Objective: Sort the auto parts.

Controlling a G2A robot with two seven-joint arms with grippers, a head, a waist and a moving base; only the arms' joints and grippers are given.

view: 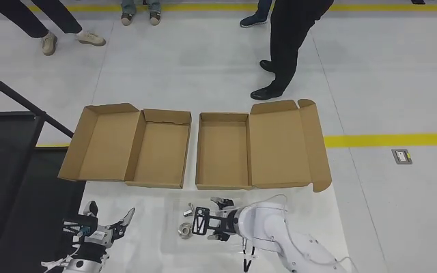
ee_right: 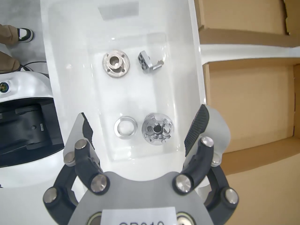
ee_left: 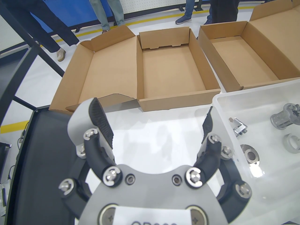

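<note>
A clear plastic tray [ee_right: 194, 24] sits on the white surface [ee_left: 152, 129] and holds four metal auto parts. A flanged silver disc with a central bore [ee_right: 116, 63] and a small grey block with a pin [ee_right: 147, 63] lie side by side, apart from each other. A plain silver ring [ee_right: 125, 127] lies just beside a toothed grey hub [ee_right: 158, 129]. The right claw [ee_right: 143, 127] hangs above the ring and hub, its jaws spread wide and holding nothing. The left claw [ee_left: 152, 115] is over bare surface beside the tray, also spread wide and gripping nothing. Beyond the tray, a left brown cardboard box [view: 160, 147] and a right brown cardboard box [view: 222, 150] sit side by side, with their lids folded outward.
</note>
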